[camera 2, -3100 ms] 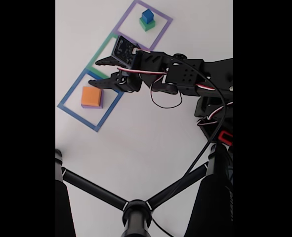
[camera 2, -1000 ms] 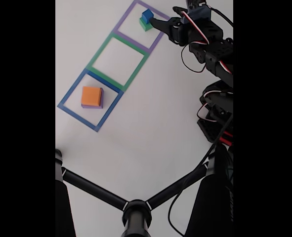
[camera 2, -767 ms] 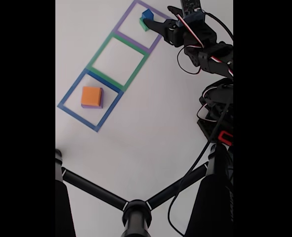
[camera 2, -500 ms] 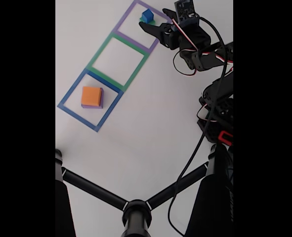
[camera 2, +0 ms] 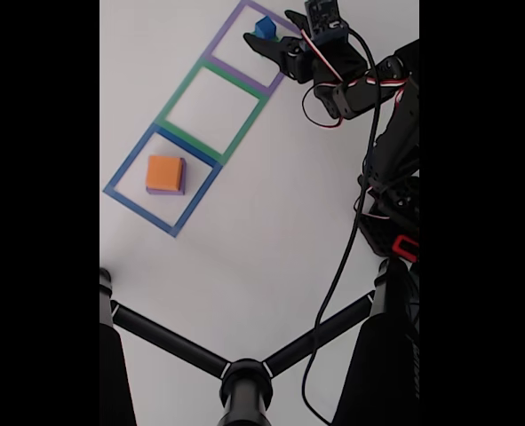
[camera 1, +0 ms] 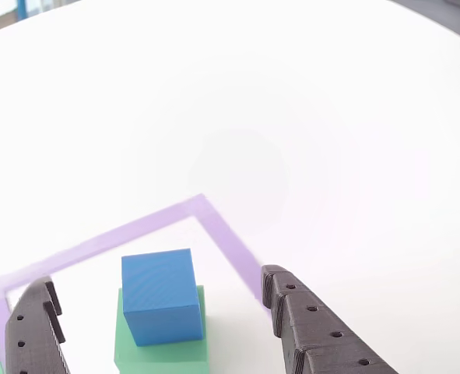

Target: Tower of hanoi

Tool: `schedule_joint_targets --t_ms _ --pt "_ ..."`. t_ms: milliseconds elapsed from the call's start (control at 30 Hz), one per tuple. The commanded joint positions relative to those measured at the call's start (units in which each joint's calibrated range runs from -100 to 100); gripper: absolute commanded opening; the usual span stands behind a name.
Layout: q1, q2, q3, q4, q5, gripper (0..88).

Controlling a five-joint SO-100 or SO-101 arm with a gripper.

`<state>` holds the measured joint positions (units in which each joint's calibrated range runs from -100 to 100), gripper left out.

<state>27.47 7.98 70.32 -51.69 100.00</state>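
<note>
In the other view a small blue block (camera 1: 158,296) sits on a wider green block (camera 1: 166,352) inside a purple taped square (camera 1: 222,230). My gripper (camera 1: 156,280) is open, its black fingers (camera 1: 311,331) on either side of the stack, not touching it. The fixed view shows the gripper (camera 2: 269,29) at the blue block (camera 2: 263,27) in the top square. An orange block (camera 2: 164,171) rests on a purple block (camera 2: 181,185) in the blue taped square.
A green taped square (camera 2: 184,88) lies between the other two with nothing in it. The arm's base and cables (camera 2: 391,204) stand at the right edge. Black stand legs (camera 2: 244,382) cross the bottom of the fixed view.
The gripper has swung from the blue square's end to the top square, then slid left and down until its open fingers straddle the blue block. The blocks have not moved.
</note>
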Motion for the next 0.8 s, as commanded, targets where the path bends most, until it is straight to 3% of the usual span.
schedule_joint_targets --t_ms 0,767 --pt "-1.0 1.11 -1.96 -2.57 0.0 27.3" --pt "-2.63 4.66 -5.14 -2.89 0.0 15.3"
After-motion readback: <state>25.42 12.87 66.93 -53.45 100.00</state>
